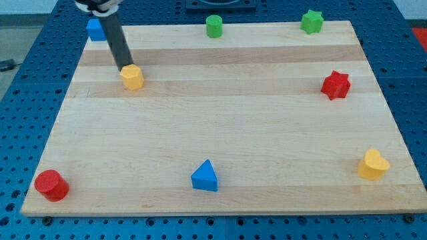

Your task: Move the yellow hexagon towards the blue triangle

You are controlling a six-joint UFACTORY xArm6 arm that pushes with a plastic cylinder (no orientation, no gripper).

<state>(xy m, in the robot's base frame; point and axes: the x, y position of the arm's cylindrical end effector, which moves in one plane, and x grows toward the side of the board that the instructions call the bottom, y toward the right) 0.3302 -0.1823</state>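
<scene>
The yellow hexagon (133, 77) sits on the wooden board at the upper left. My tip (125, 68) is right at its upper left side, touching or nearly touching it. The dark rod slants up to the view's top left. The blue triangle (205, 177) lies near the bottom edge, a little left of the middle, far below and to the right of the hexagon.
A blue block (95, 29) sits at the top left corner behind the rod. A green cylinder (214, 26) and a green star (311, 21) are on the top edge. A red star (335, 85) is at the right, a yellow heart (372, 165) at the bottom right, a red cylinder (51, 185) at the bottom left.
</scene>
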